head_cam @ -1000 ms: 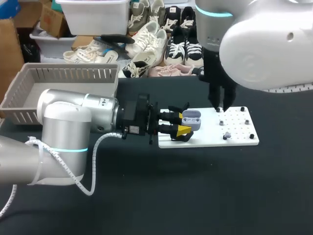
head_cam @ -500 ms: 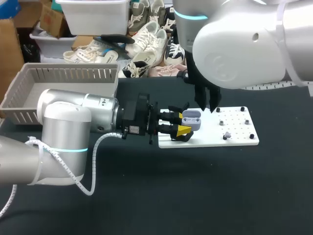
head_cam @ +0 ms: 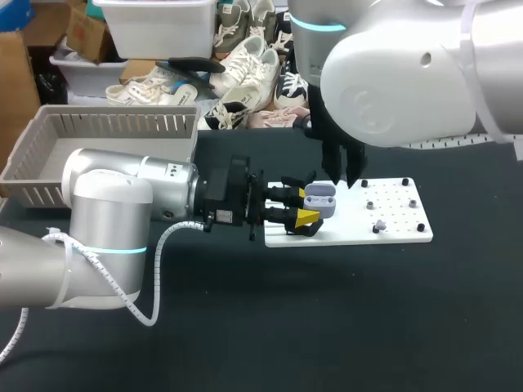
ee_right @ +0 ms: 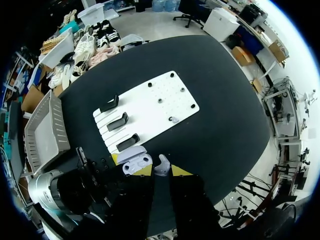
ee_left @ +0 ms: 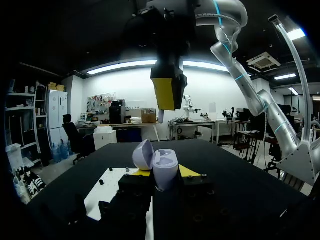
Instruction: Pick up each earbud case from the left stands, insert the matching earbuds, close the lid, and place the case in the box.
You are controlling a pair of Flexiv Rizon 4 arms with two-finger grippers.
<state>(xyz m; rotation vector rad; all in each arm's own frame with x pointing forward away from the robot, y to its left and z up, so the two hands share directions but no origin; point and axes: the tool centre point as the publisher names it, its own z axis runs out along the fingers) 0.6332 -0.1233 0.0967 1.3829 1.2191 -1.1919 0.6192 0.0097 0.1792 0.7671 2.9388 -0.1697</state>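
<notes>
Two end effectors meet at the left end of the white peg board [head_cam: 351,233]. The left end effector [ee_left: 165,173] is clamped on the lavender earbud case [ee_left: 164,162], whose lid stands open. The left wrist view shows the case's hollow inside, which the head view does too. The right end effector [ee_right: 161,171] hangs just above the case, its fingers closed on a white earbud [ee_right: 162,164]. The earbud is plain in the right wrist view and too small to tell in the head view. The right wrist view also shows three black stands [ee_right: 119,121] along the board's edge. The grey basket [head_cam: 49,167] sits well apart at the far left corner of the worktop [head_cam: 343,327], and dark worktop lies open nearer the robot.
</notes>
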